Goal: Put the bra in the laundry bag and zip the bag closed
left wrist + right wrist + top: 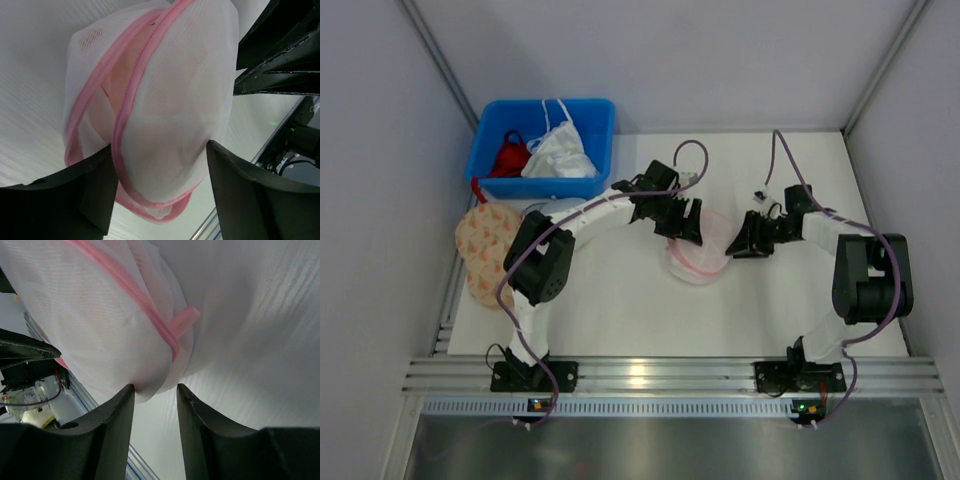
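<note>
- The laundry bag (pixel 698 258) lies about the middle of the bench (pixel 620 320), between the two pincers.
- The bra (pixel 116 87) is inside it (a salmon patch showing through the mesh, between the pink rims).
- Left pincer (pixel 159 147): jaws wide apart, straddling one end of the bag. The mesh fills the gap and touches both fingers (pixel 85 195), yet does not look squeezed.
- Right pincer (pixel 155 387): jaws partly open with a narrow gap. The bag's rounded edge sits right at the fingertips, not clamped.
- A pink zip tab (pixel 186 319) sticks out from the rim just beyond the right pincer.
- A blue bin (pixel 535 187) with a red garment (pixel 508 158) and a white garment (pixel 560 155) stands at the far left corner.
- A patterned pouch (pixel 485 250) lies at the left edge.
</note>
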Robot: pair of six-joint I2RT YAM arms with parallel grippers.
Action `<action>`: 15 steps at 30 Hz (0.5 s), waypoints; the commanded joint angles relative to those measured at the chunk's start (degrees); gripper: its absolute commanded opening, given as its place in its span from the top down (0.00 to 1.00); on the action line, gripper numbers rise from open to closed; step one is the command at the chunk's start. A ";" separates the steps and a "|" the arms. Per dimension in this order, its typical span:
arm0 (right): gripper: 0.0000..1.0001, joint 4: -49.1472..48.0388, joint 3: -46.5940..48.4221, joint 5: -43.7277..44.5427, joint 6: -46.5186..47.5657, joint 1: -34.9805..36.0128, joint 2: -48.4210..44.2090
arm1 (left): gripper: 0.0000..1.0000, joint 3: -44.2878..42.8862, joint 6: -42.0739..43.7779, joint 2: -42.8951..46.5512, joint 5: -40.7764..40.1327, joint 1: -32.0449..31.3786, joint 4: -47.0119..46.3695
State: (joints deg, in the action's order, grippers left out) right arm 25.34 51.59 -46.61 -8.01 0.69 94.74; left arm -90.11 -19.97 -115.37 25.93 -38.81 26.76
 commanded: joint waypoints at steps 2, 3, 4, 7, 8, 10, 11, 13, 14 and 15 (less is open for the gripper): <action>0.59 -2.93 2.37 -0.68 0.89 0.45 -2.89 | 0.32 5.54 -8.23 5.33 10.78 2.67 -10.58; 0.59 -2.93 2.28 -0.68 0.80 0.45 -4.29 | 0.34 6.51 -9.81 6.46 12.11 3.21 -12.59; 0.59 -3.19 2.28 -0.68 0.54 0.37 -5.00 | 0.39 7.39 -13.31 6.82 13.60 3.73 -15.83; 0.59 -3.81 2.37 -1.20 0.10 0.45 -7.72 | 0.45 10.47 -19.55 7.70 18.18 5.23 -23.21; 0.59 -3.90 2.37 -1.55 -0.16 0.63 -8.25 | 0.45 11.17 -21.15 7.79 18.80 5.67 -24.99; 0.59 -3.81 2.20 -1.99 -0.34 0.72 -9.31 | 0.45 13.37 -24.49 8.14 19.85 6.02 -29.98; 0.59 -3.72 2.02 -2.08 -0.34 1.07 -9.66 | 0.45 13.90 -25.20 8.23 19.77 6.11 -30.89; 0.59 -3.81 1.58 -2.17 -0.17 1.42 -10.45 | 0.40 14.69 -26.35 8.32 20.12 6.20 -32.47; 0.59 -3.98 1.06 -2.08 -0.25 1.94 -10.80 | 0.40 14.87 -26.44 8.41 19.95 6.20 -32.82; 0.59 -4.25 0.71 -1.99 -0.34 2.21 -11.15 | 0.40 14.78 -26.53 7.97 19.68 6.20 -32.83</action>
State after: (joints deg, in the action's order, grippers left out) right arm 23.42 51.83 -47.22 -8.23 1.52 86.02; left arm -75.94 -42.48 -110.17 42.96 -32.36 1.78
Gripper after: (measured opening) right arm 0.413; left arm 0.599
